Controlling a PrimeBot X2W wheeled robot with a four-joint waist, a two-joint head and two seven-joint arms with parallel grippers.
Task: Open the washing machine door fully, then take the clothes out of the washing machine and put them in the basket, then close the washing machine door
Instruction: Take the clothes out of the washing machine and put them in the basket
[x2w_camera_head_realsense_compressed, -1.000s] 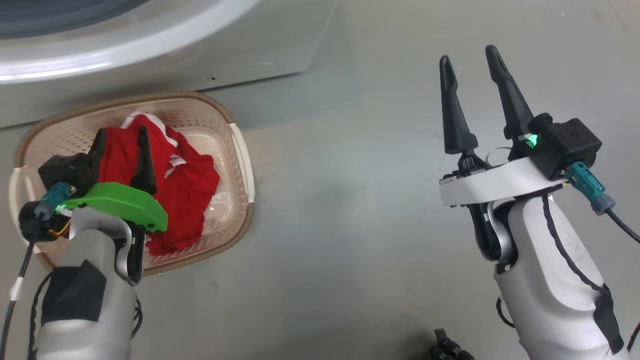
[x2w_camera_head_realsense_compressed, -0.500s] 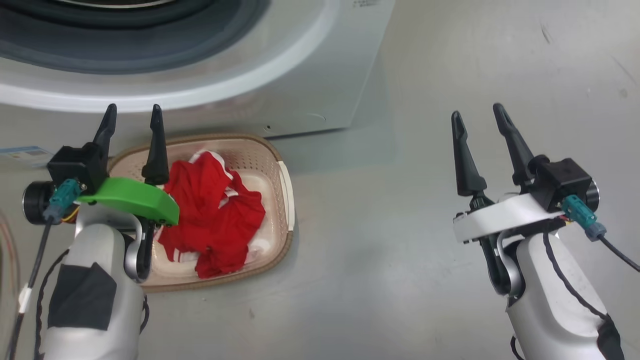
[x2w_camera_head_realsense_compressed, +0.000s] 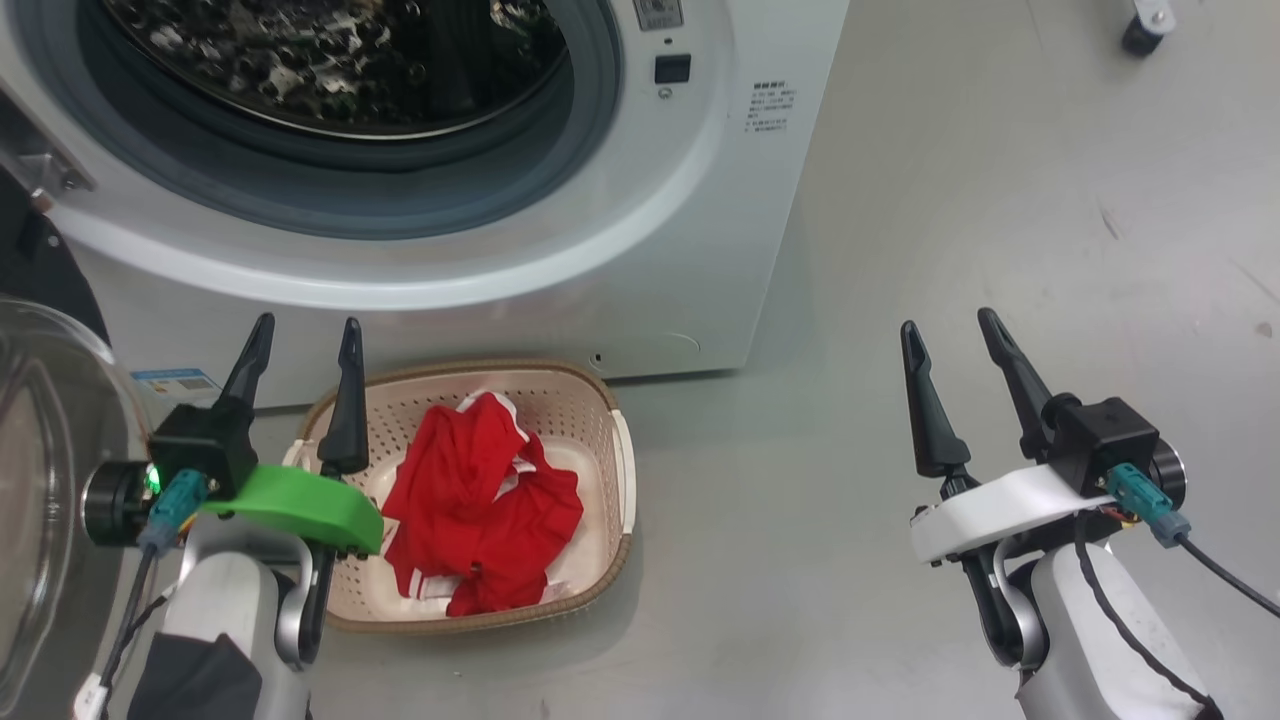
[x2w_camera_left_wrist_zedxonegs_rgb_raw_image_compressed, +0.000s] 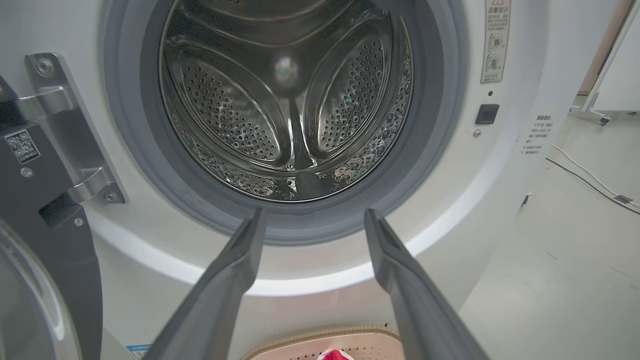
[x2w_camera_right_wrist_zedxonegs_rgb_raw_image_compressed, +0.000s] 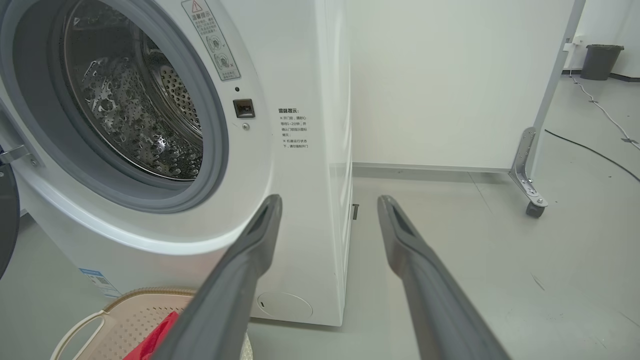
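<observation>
Grey floor (x2w_camera_head_realsense_compressed: 800, 450), clothes (x2w_camera_head_realsense_compressed: 480, 500) in basket (x2w_camera_head_realsense_compressed: 620, 470), drum (x2w_camera_left_wrist_zedxonegs_rgb_raw_image_compressed: 290, 100) looks empty; left gripper (x2w_camera_head_realsense_compressed: 306, 322) and right gripper (x2w_camera_head_realsense_compressed: 946, 322) gape, holding nothing. Left one should probably push door (x2w_camera_head_realsense_compressed: 40, 480) by rim, not glass.

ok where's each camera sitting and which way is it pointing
Head view: on the head, looking forward and down at the washing machine and the basket holding the clothes; both forearms, left gripper and right gripper, open.
Left wrist view: on the left wrist, facing into the empty drum; its own two fingers.
Right wrist view: on the right wrist, facing the machine's right front corner and the floor; its own fingers.
Shared: both wrist views catch the drum opening and the basket's rim at the bottom.
</observation>
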